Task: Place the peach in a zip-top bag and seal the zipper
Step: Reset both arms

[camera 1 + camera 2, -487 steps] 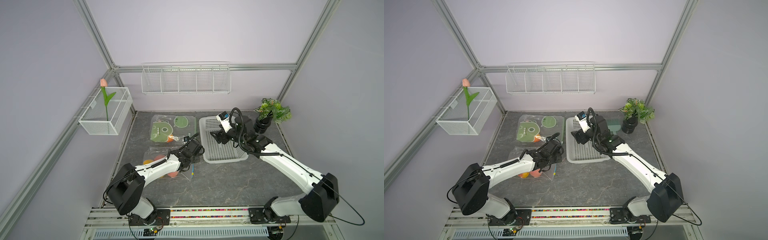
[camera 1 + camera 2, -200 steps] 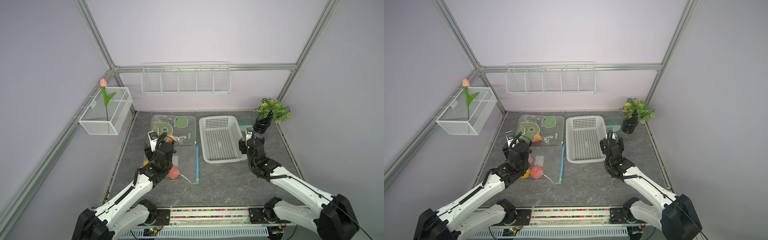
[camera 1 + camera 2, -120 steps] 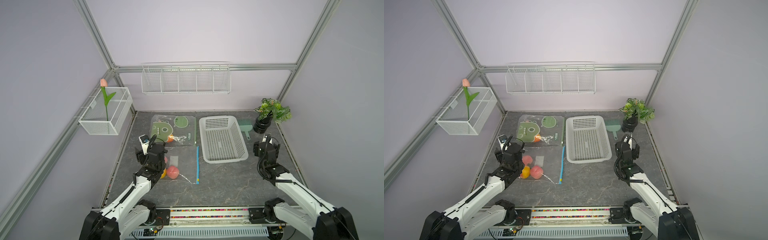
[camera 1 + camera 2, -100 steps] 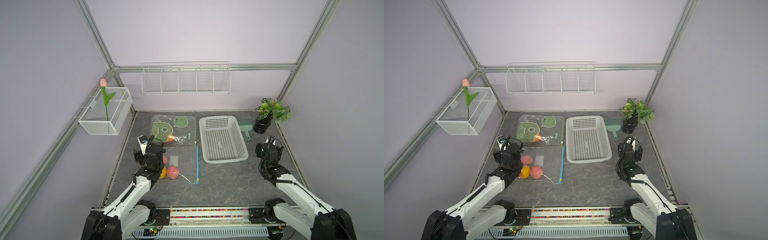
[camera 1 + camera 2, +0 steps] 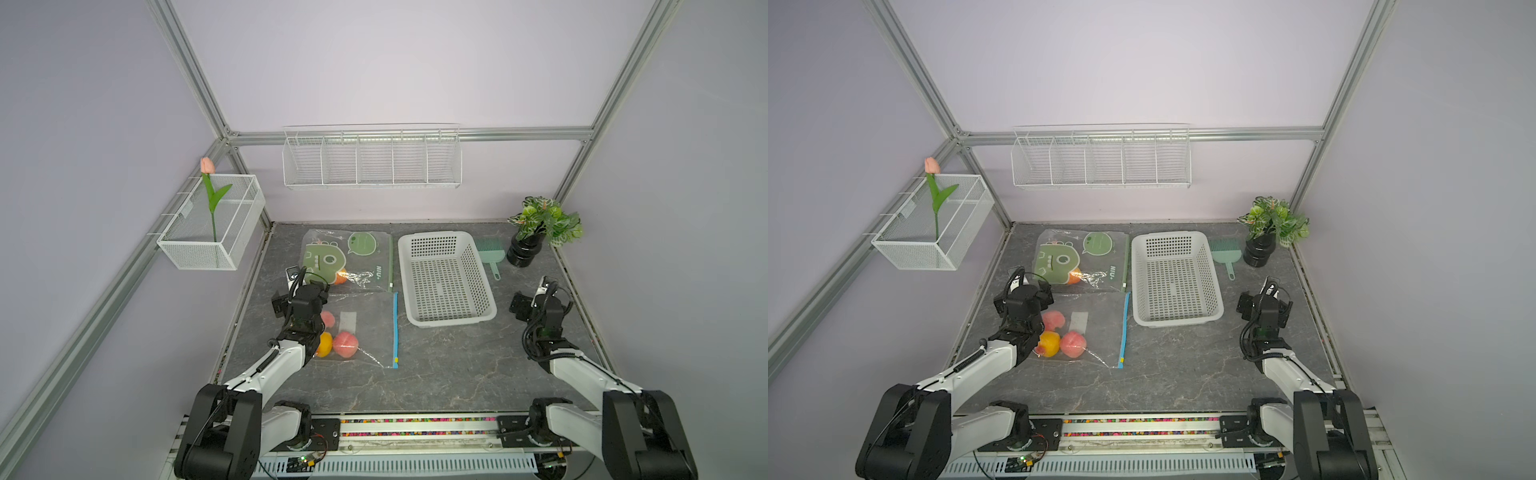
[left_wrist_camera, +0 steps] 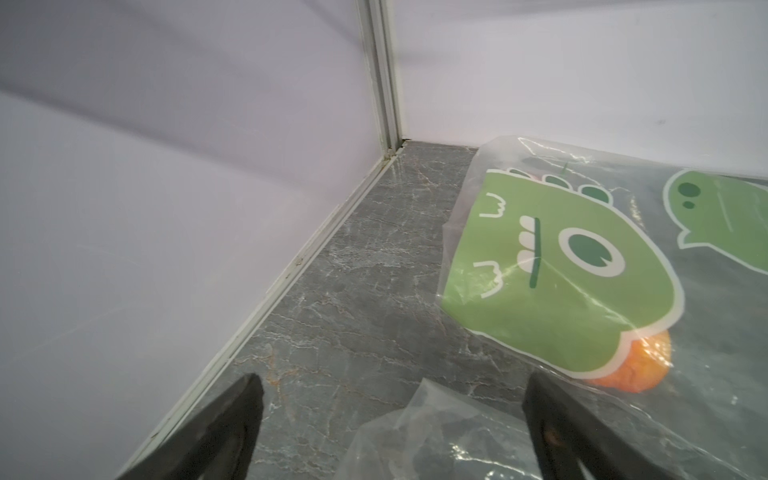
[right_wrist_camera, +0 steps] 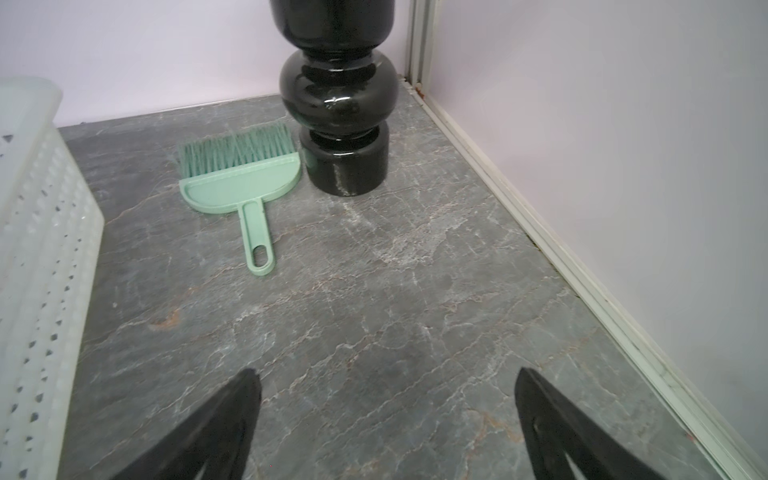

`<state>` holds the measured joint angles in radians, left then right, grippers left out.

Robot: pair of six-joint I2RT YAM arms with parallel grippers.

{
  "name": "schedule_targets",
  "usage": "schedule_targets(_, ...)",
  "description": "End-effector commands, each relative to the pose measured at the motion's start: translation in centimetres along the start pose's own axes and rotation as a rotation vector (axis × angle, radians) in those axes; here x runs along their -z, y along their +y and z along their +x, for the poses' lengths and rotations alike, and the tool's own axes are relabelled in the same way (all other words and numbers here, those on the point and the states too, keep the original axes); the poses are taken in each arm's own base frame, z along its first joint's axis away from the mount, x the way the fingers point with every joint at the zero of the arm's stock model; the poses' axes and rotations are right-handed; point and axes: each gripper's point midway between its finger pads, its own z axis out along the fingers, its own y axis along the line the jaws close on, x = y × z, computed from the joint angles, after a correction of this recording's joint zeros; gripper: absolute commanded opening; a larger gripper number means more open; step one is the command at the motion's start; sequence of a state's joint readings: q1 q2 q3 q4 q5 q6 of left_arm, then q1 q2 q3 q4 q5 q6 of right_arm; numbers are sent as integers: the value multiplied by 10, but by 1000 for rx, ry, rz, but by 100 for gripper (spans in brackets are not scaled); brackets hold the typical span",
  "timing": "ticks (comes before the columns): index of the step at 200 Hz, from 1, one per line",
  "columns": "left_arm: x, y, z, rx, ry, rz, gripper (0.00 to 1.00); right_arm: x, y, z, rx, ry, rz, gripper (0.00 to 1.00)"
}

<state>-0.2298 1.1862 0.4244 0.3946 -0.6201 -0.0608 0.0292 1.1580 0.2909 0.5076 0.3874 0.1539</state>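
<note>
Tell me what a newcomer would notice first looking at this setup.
The clear zip-top bag with its blue zipper, front left on the grey table, stands out for the pink peaches and a yellow-orange fruit inside it. Behind it lies a bag printed with a green dinosaur, and to the right of both sits an empty white perforated basket.

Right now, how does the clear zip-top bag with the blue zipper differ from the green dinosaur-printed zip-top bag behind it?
The clear bag is plain with a blue zipper; the dinosaur-printed bag has green cartoons and a green zipper. Two pink peaches and a yellow-orange fruit show in the clear bag; one orange fruit shows in the dinosaur-printed bag. Both lie on the grey table, zippers toward the white basket.
</note>
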Motion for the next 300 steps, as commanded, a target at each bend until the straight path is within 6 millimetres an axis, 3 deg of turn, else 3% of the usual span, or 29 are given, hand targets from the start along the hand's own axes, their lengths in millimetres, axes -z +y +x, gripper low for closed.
schedule_targets(1,2,-19,-7,2,-93,135,100,1,22,-22,-12,-148,-145,100)
schedule_targets(29,4,-33,-4,-23,-149,215,100,-2,35,-25,58,-162,-206,98)
schedule_targets(57,0,-42,-1,-58,-171,254,100,-1,34,-29,92,-240,-214,97)
schedule_targets(86,-8,-50,5,-79,-153,281,100,-13,34,-21,81,-215,-218,97)
schedule_targets(118,-14,-46,11,-53,-143,279,100,-23,32,-7,65,-204,-208,96)
schedule_targets(157,-29,-45,23,-37,-105,283,100,-31,30,-7,56,-166,-192,93)
schedule_targets(216,-52,-36,23,21,-11,254,100,-43,38,-7,81,-102,-216,89)
schedule_targets(262,-53,-34,24,26,-7,254,100,-44,39,-6,87,-92,-208,89)
schedule_targets(300,-53,-34,23,27,-8,254,100,-46,53,-5,130,-70,-264,89)
